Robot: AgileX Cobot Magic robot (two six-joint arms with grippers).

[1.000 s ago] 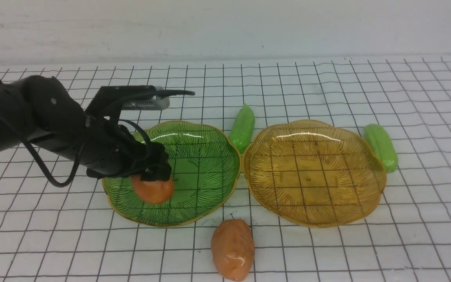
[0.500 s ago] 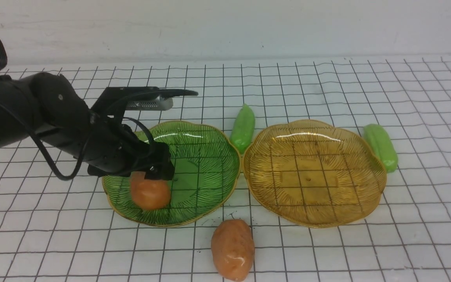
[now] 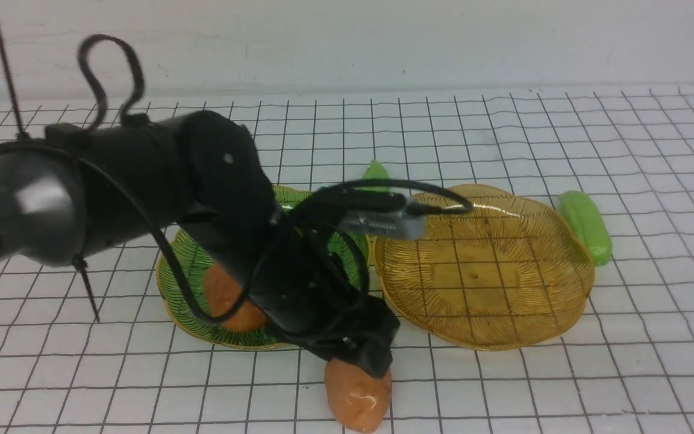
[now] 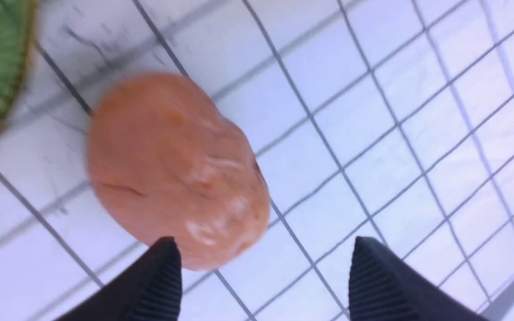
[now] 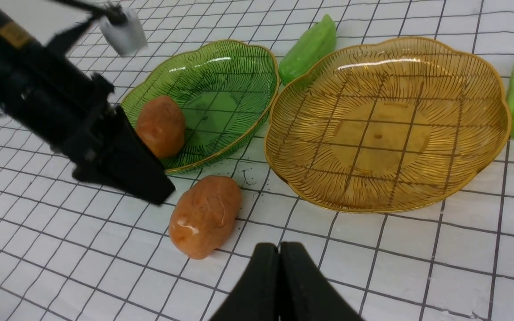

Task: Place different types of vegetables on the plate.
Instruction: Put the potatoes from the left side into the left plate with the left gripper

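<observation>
One orange-brown potato (image 3: 226, 298) lies in the green plate (image 3: 187, 265), free of any gripper. A second potato (image 3: 359, 395) lies on the grid mat in front of the two plates. My left gripper (image 3: 371, 355) hangs open just above it. In the left wrist view this potato (image 4: 172, 169) sits mostly ahead of the fingertips (image 4: 167, 249), nothing gripped between them. The amber plate (image 3: 485, 271) holds nothing. One green cucumber (image 3: 588, 226) lies right of it. Another cucumber (image 5: 308, 49) lies between the plates at the back. My right gripper (image 5: 279, 247) is shut and holds nothing.
The left arm and its cables (image 3: 142, 181) stretch across the green plate and hide much of it in the front view. A white wall (image 3: 347, 42) bounds the far side of the mat. The plates nearly touch each other.
My left gripper has moved away from the first potato in the green plate. The arm has swung right and toward the front, and now stands over the second potato.
</observation>
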